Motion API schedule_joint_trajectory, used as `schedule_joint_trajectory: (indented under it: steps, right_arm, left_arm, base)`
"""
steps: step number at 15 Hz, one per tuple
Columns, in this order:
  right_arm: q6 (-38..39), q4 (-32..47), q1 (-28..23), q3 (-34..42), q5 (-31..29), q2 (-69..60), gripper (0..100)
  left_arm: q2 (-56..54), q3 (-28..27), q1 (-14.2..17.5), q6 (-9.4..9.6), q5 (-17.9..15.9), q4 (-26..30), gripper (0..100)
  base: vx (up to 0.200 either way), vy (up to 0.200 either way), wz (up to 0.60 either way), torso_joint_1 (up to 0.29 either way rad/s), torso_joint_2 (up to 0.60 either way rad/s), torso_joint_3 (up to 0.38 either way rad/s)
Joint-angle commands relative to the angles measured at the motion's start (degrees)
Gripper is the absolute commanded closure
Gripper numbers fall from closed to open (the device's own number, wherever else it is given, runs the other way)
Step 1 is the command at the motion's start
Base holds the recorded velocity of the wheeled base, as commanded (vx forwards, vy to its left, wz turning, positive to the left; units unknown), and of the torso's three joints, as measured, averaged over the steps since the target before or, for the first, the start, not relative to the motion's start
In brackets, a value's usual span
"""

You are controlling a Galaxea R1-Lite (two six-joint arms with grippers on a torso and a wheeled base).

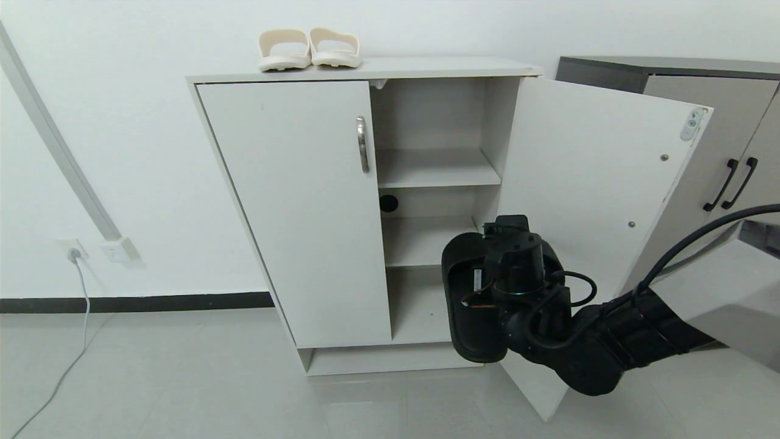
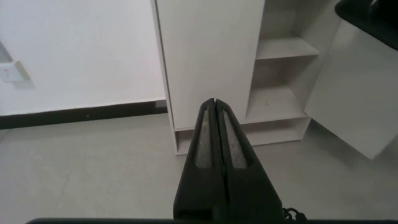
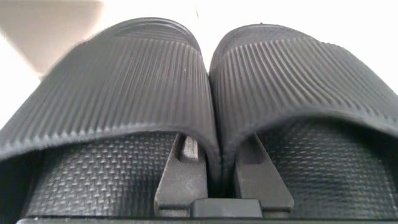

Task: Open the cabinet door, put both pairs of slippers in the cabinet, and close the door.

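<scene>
A white cabinet (image 1: 292, 201) stands against the wall with its right door (image 1: 585, 201) swung open and its left door shut. A cream pair of slippers (image 1: 309, 49) lies on the cabinet's top. My right gripper (image 1: 487, 286) is shut on a black pair of slippers (image 1: 472, 305), held in front of the open lower shelves. In the right wrist view the fingers (image 3: 181, 177) pinch the inner walls of the black slippers (image 3: 211, 112) side by side. My left gripper (image 2: 214, 134) is shut with nothing in it, well above the floor and pointing at the cabinet (image 2: 205, 56).
Three shelves (image 1: 436, 167) show inside the open half. A grey cabinet (image 1: 719, 140) with black handles stands to the right, close to the open door's edge. A wall socket (image 1: 73, 250) with a cable sits low on the left. Grey floor tiles spread in front.
</scene>
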Motion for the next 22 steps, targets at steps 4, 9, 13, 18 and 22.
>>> schedule_joint_trajectory:
  steps: [4,9,13,18,22]
  right_arm:
    - [0.0,-0.2,-1.9,0.2,0.4,0.6,100]
    - [0.0,-0.2,-2.1,0.3,0.5,0.8,100]
    - [-0.2,-3.5,1.1,2.5,5.1,-0.1,100]
    - [-0.3,-4.2,2.9,-2.6,7.2,7.2,100]
    - [-0.2,-4.3,3.3,-4.1,7.7,8.8,100]
  left_arm:
    - [0.1,0.0,0.0,-0.08,0.0,0.0,100]
    - [0.1,0.0,0.0,-0.16,0.0,0.0,100]
    - [0.1,0.0,0.0,-0.25,0.0,0.0,100]
    - [0.1,0.0,0.0,-0.16,0.0,0.0,100]
    - [0.1,0.0,0.0,-0.16,0.0,0.0,100]
  base:
    - [0.0,0.0,0.0,0.0,0.0,0.0]
    - [0.0,0.0,0.0,0.0,0.0,0.0]
    - [0.0,0.0,0.0,0.0,0.0,0.0]
    - [0.0,0.0,0.0,0.0,0.0,0.0]
    - [0.0,0.0,0.0,0.0,0.0,0.0]
